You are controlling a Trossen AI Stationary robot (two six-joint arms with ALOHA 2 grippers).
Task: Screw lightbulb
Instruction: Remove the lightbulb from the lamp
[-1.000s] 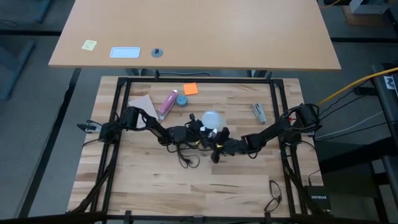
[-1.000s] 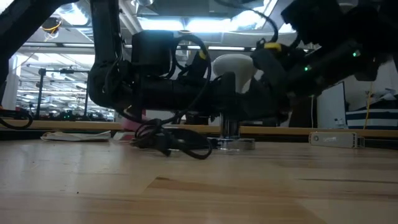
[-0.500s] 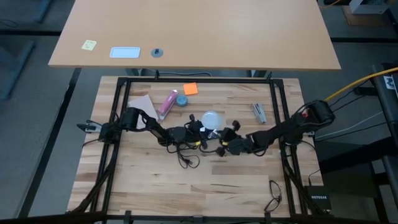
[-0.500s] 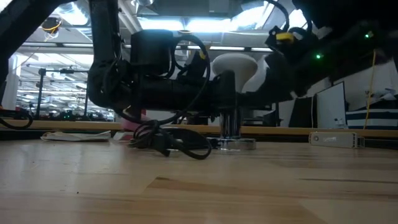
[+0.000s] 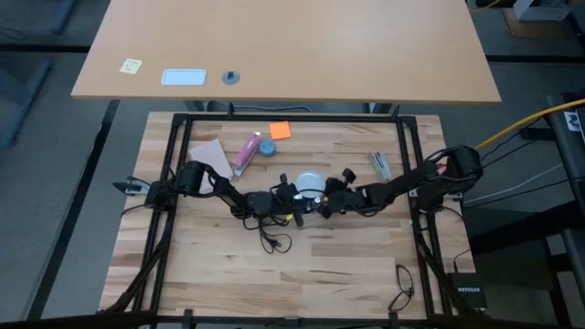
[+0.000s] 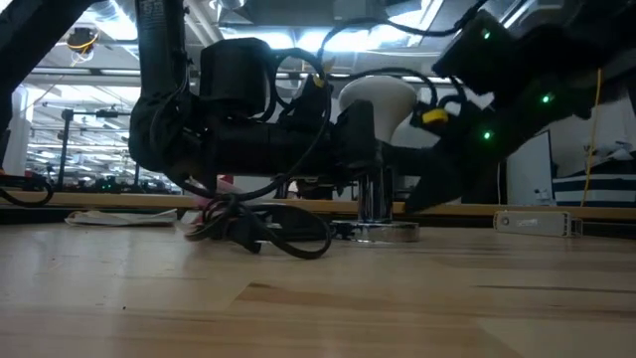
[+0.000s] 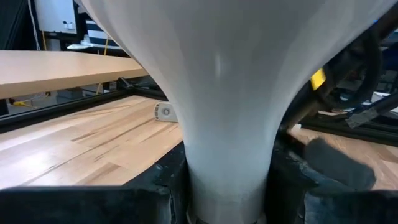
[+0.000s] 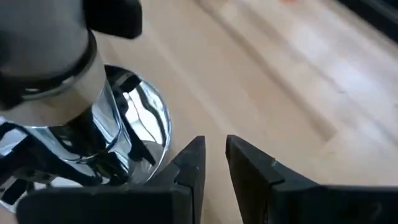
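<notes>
- At the middle of the desk I see the lightbulb upright, neck down, over the round shiny lamp base.
- My left gripper comes in from the left, and its wrist view shows its dark fingers pressed against both sides of the bulb's narrow neck, so it is clamped on the lightbulb.
- My right gripper sits just right of the bulb, low beside the chrome base; its fingers stand narrowly apart with only bare wood in the gap, holding nothing.
- A black cord lies on the wood left of the base.
- Farther back I see a pink tube, an orange note and a small metal piece.
</notes>
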